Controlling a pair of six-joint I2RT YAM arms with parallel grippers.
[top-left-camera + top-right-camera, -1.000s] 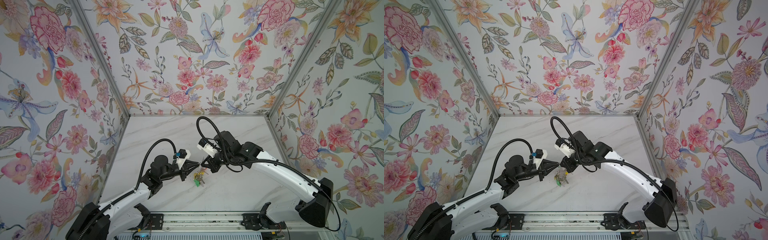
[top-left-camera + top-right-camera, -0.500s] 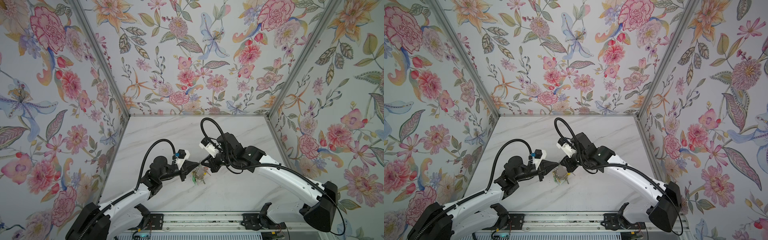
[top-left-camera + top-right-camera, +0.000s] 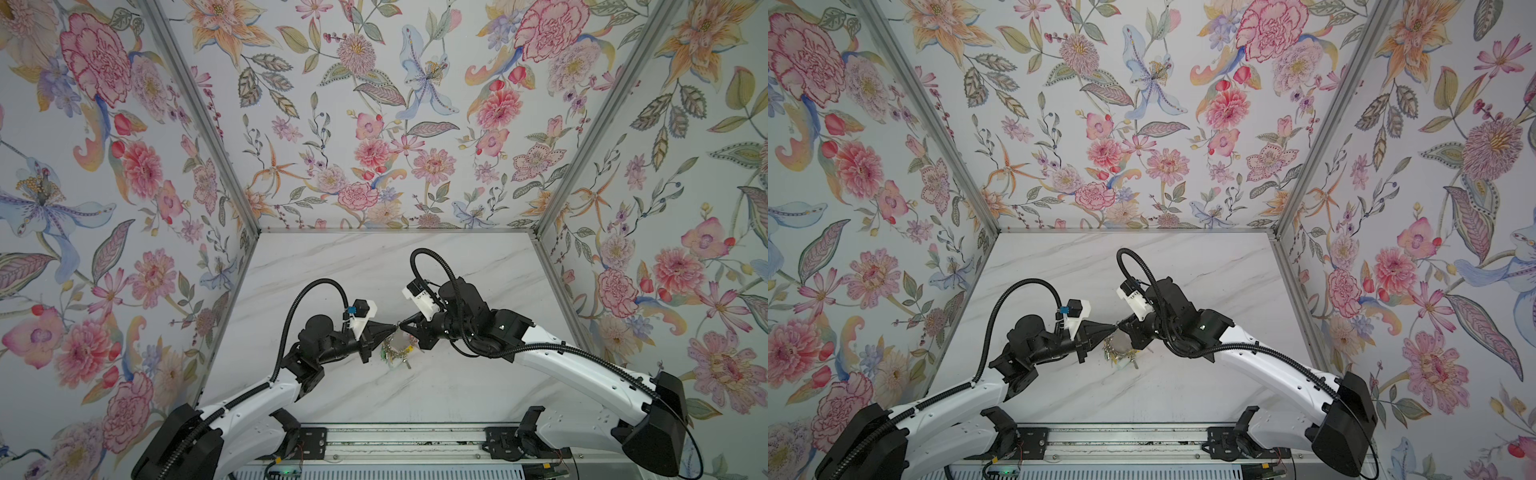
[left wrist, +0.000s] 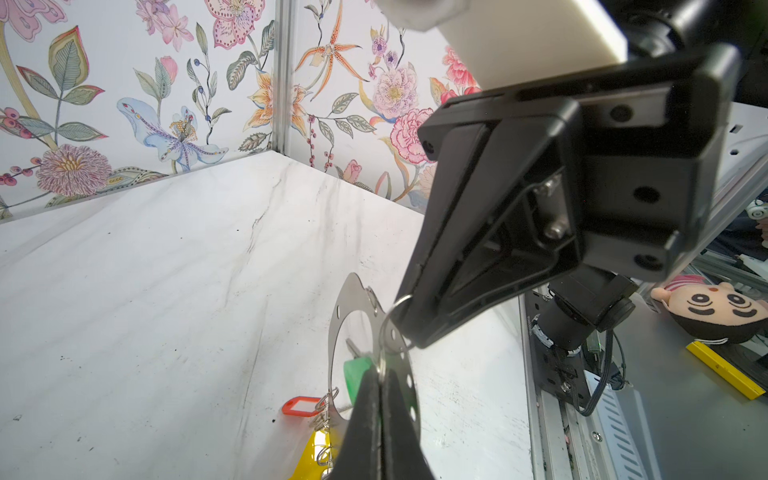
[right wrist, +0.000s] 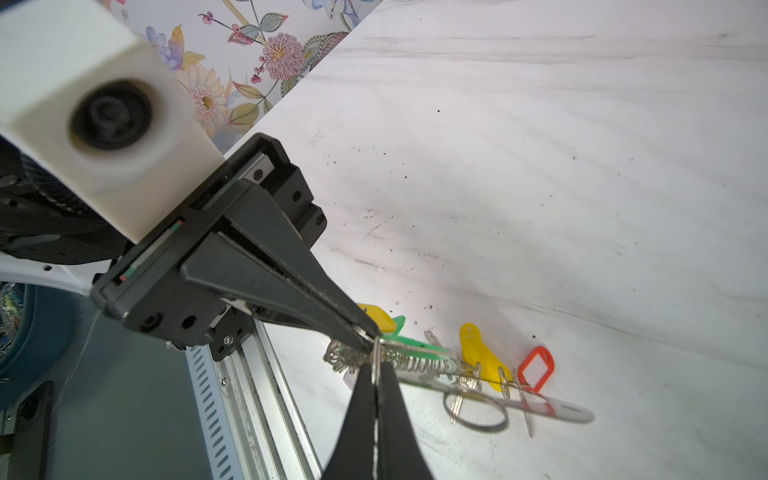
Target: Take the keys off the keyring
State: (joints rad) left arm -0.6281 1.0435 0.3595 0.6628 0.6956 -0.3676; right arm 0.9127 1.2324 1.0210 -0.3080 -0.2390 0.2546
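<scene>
The keyring (image 4: 352,289), a flat grey metal hoop, hangs upright well above the marble table, between my two grippers in both top views (image 3: 397,348) (image 3: 1121,348). Keys on little wire rings with green (image 4: 354,374), red-orange (image 4: 300,406) and yellow (image 4: 316,453) tags dangle from its rim. My left gripper (image 4: 380,374) is shut on a small wire ring at the rim. My right gripper (image 5: 375,370) is shut on that same wire ring from the opposite side. Their tips almost touch (image 3: 392,327) (image 3: 402,324). The right wrist view shows the hoop (image 5: 557,409) nearly edge-on.
The white marble table (image 3: 415,270) is enclosed by floral walls on three sides. A metal rail (image 3: 395,440) with the arm mounts runs along the front edge. A plush toy (image 4: 715,307) lies outside the cell beyond that rail.
My left gripper has closed on the wire ring. The right arm has shifted slightly to the right and towards the front, but the bunch of keys still hangs in about the same place.
</scene>
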